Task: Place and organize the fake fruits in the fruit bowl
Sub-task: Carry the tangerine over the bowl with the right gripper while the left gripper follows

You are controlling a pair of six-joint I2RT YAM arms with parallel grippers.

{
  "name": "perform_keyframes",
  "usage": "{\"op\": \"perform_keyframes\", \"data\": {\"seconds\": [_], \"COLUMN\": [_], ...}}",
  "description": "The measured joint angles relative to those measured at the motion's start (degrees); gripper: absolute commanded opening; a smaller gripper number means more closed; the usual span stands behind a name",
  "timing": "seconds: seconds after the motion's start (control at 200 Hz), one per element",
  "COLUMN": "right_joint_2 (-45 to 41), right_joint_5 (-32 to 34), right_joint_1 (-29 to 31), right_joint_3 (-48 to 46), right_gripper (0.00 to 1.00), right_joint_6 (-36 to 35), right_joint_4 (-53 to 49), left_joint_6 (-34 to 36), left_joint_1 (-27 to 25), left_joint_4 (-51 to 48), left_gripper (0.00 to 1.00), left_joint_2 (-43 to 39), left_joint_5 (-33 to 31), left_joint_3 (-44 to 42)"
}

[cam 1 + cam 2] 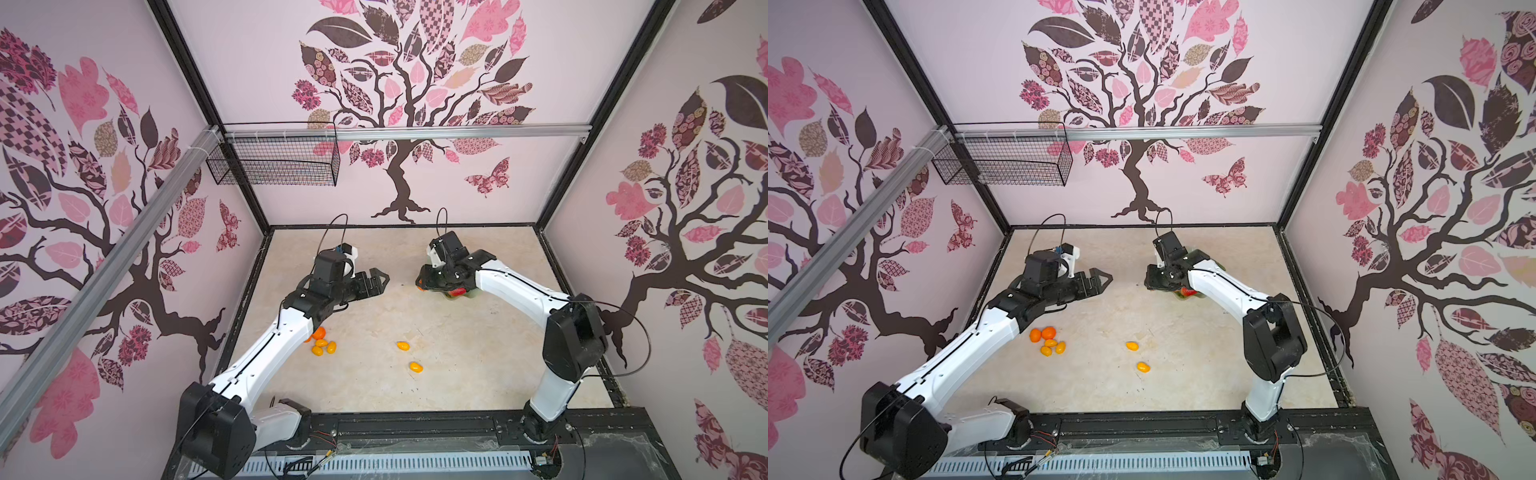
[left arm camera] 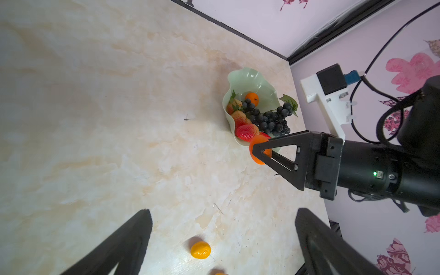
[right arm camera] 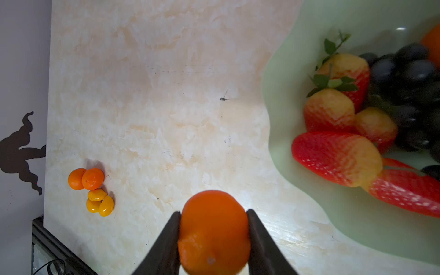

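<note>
R fingers (image 3: 170,238) pinch an orange (image 3: 214,233) just beside the fruit bowl (image 3: 281,95) rim (strawberries (image 3: 333,157) and grapes (image 3: 416,71) crowd that side). Lift it clear over the rim, release in a free spot. L fingers (image 2: 133,238) spread, empty, above the surface (image 2: 95,119).

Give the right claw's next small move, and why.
Probably carry the right claw across over the fruit bowl before opening. It grips an orange just outside the rim, over the table, and bare dish shows beside the strawberries.
</note>
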Motion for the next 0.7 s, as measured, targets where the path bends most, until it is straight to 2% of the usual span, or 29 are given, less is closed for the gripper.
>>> {"op": "perform_keyframes", "data": {"seconds": [0.315,0.55,0.7], "right_joint_2": [-3.78,-3.52,-0.96], "right_joint_5": [2.36,3.74,6.51], "right_joint_1": [-4.02,-9.44,-11.15], "right_joint_3": [-1.75,-0.74,3.91], "right_gripper": [0.38,0.37,0.36], "right_joint_6": [-0.9,-2.1,-3.1], "right_joint_4": [0.11,-1.81,-3.32], "left_joint_6": [0.63,1.09,1.03], "left_joint_1": [-7.17,-7.41,-7.41], "left_joint_4": [2.62,5.29,6.4], "left_gripper": [0.98,0.98,0.98], "left_joint_2": [13.77,22.29,25.59], "left_joint_5": [-2.23,-2.93,-3.76], "left_joint_3": [11.78,20.57,21.88]}}
